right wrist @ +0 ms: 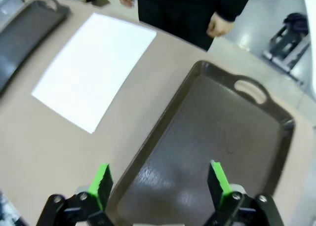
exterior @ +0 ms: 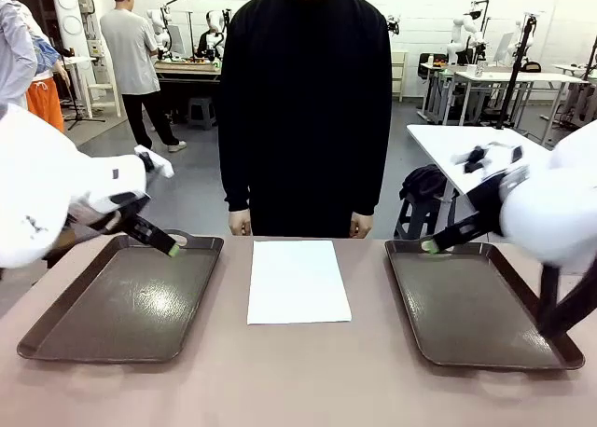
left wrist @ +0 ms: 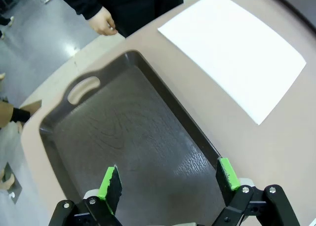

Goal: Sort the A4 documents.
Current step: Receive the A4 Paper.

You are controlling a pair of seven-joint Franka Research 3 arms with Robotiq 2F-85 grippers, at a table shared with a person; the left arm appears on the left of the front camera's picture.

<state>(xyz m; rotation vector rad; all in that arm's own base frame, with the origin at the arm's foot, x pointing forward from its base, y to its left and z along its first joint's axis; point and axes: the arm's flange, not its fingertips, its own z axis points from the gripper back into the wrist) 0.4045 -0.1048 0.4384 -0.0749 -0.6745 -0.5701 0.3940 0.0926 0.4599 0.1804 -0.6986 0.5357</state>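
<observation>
Jaws of the left gripper [left wrist: 168, 175] stand wide apart with nothing between them, hovering over the near end of the left tray [left wrist: 123, 127]. The right gripper [right wrist: 160, 176] is just as wide and just as empty, straddling the inner rim of the right tray [right wrist: 222, 122].

Between the two trays, touching neither, the A4 documents [exterior: 298, 281] lie flat on the table [exterior: 298, 390], one short edge toward the person. The person's hands [exterior: 240, 224] hang by the far edge, well clear of the paper.

The step in hand looks like the first pick, and thin paper lying flat offers the pads no edge to bite. A sound approach, I judge:
- send in one arm only, so the two do not meet over the middle
- come down low at a near corner and press with one pad to buckle the sheet before pinching
- lift slowly – more than one sheet may cling
- lay it square on the tray floor (the fit looks fairly close)

Counted – two trays, both bare; two grippers; two hands of the person; one white rectangle of paper, and whether it is a single sheet or a neatly squared stack I cannot tell
</observation>
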